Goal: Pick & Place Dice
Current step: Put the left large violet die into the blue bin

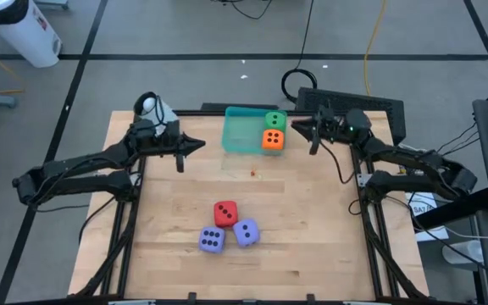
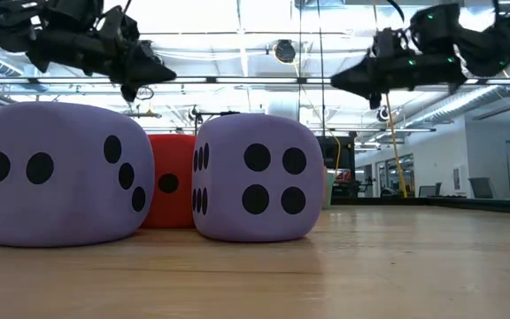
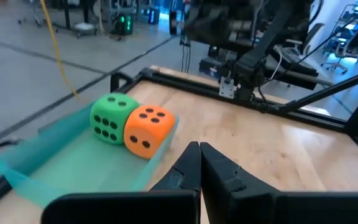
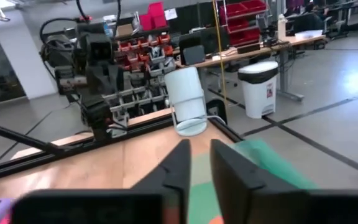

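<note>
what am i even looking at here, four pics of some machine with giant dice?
It is one moment seen by four cameras: one overhead, one at table height, one on each arm's wrist. Two dark robot arms work at a wooden table. The left gripper is shut and empty; the right gripper is slightly open, also empty, beside a teal tray. The tray holds a green die and an orange die. A red die and two purple dice wait on the table.
</note>
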You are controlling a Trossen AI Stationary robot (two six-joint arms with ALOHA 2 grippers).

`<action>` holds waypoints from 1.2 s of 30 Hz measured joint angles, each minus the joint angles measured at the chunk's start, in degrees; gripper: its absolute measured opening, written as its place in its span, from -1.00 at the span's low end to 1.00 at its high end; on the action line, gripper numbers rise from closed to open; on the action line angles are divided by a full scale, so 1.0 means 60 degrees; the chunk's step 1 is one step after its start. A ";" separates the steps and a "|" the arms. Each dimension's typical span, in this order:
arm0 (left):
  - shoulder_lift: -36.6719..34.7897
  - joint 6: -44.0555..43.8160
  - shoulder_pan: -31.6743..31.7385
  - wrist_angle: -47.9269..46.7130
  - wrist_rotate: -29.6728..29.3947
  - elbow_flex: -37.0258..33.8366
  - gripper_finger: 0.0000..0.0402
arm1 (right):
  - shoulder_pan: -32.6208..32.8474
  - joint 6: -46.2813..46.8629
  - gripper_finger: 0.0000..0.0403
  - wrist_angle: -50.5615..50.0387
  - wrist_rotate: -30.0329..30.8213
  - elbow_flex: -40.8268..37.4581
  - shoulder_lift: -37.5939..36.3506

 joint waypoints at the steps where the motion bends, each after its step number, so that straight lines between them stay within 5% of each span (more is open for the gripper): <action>1: -0.0125 0.0002 -0.0004 -0.0099 -0.0003 0.0000 -0.99 | 0.0067 0.0001 -0.82 0.0173 0.0045 -0.0194 -0.0034; 4: -0.0397 0.0006 -0.0003 -0.0366 -0.0036 -0.0004 -0.99 | 0.0230 0.0001 -0.97 0.0457 0.0167 -0.0654 -0.0106; 13: -0.0470 0.0075 0.0004 -0.0395 -0.0823 -0.0004 -0.98 | 0.0674 -0.0033 -0.96 0.0566 0.0986 -0.1483 -0.0113; 24: -0.0462 0.0971 -0.0762 -0.0186 -0.1151 -0.0007 -0.99 | 0.0955 -0.0164 -1.00 0.2992 0.0971 -0.2991 -0.0108; 28: -0.0462 -0.0210 -0.1101 -0.0030 -0.1818 0.0067 -0.97 | 0.0952 0.0088 -0.99 0.3766 0.0939 -0.3404 -0.0113; 36: -0.0217 -0.1022 -0.2196 -0.3308 -0.3257 0.1748 -0.99 | 0.0546 -0.0080 -1.00 0.4170 0.0935 -0.3439 -0.0113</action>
